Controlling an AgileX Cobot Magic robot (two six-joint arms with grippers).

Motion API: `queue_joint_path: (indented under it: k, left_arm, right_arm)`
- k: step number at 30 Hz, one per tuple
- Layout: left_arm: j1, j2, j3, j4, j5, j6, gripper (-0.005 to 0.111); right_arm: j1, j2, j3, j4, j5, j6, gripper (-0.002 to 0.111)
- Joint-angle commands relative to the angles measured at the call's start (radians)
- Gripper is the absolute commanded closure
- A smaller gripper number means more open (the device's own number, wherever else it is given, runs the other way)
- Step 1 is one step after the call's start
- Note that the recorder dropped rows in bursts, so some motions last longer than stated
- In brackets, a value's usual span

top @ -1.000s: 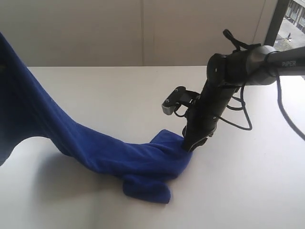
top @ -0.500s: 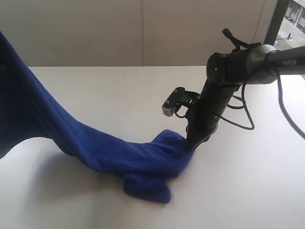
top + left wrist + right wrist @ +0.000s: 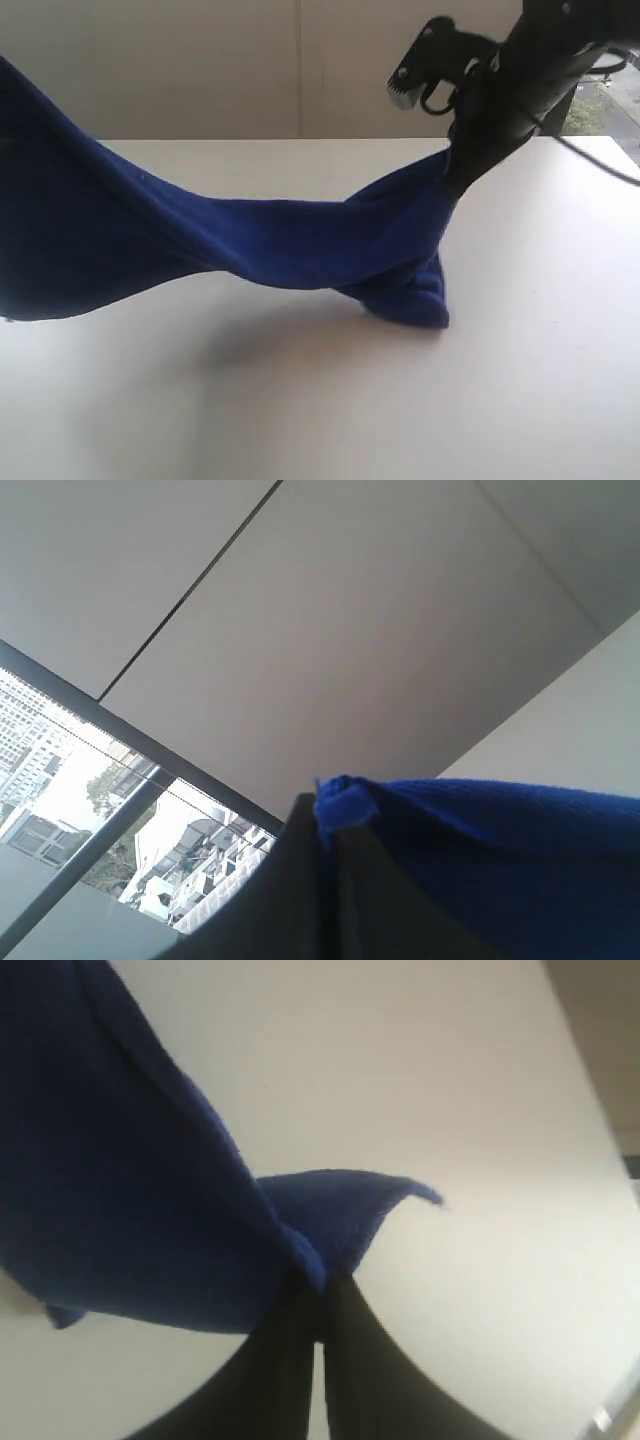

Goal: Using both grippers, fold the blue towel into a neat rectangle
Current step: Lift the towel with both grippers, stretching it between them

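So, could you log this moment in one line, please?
left gripper: shut on blue towel | right gripper: shut on blue towel | fold: not done

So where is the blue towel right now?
In the exterior view the blue towel stretches from the left edge to the right gripper, which pinches its end right of centre, above the white table.

One blue towel (image 3: 250, 235), one left claw (image 3: 331, 825), one right claw (image 3: 320, 1300), one table (image 3: 520, 400).
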Motion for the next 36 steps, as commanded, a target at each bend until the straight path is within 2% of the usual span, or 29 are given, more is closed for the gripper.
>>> queue_joint_path:
  k: [1,5,12,17,23,25,26,29,34,36]
  left_arm:
    - [0.001,-0.013,0.001,-0.013,-0.001,0.159,0.107]
    - [0.001,-0.013,0.001,-0.013,-0.001,0.159,0.107]
    - [0.001,-0.013,0.001,-0.013,-0.001,0.159,0.107]
    - [0.001,-0.013,0.001,-0.024,-0.003,0.159,0.107]
    - [0.001,-0.012,0.001,-0.128,-0.024,0.159,0.107]
    - [0.001,-0.012,0.001,-0.175,-0.077,0.159,0.107]
    - [0.001,-0.012,0.001,-0.218,-0.144,0.159,0.107]
    - [0.001,-0.013,0.001,-0.273,-0.194,0.159,0.107]
    - [-0.001,-0.013,0.001,-0.415,-0.123,0.159,0.107]
    - [-0.002,-0.013,0.004,-0.421,-0.104,0.159,0.107]
  right_arm:
    - [-0.012,-0.105,-0.003,-0.187,0.015,0.149,0.108]
    - [-0.012,-0.186,-0.003,-0.280,0.042,0.207,0.108]
    - [-0.012,-0.276,-0.003,-0.326,0.110,0.218,0.108]
    - [-0.012,-0.309,-0.003,-0.500,0.214,0.346,0.108]
    - [-0.012,-0.373,-0.003,-0.567,0.288,0.418,0.108]
    - [-0.012,-0.396,-0.003,-0.564,0.307,0.421,0.108]
    - [-0.012,-0.416,-0.003,-0.564,0.331,0.421,0.108]
    - [-0.012,-0.449,0.002,-0.564,0.356,0.421,0.108]
    - [-0.012,-0.516,0.038,-0.507,0.356,0.415,0.108]
    - [-0.012,-0.537,0.076,-0.493,0.345,0.412,0.108]
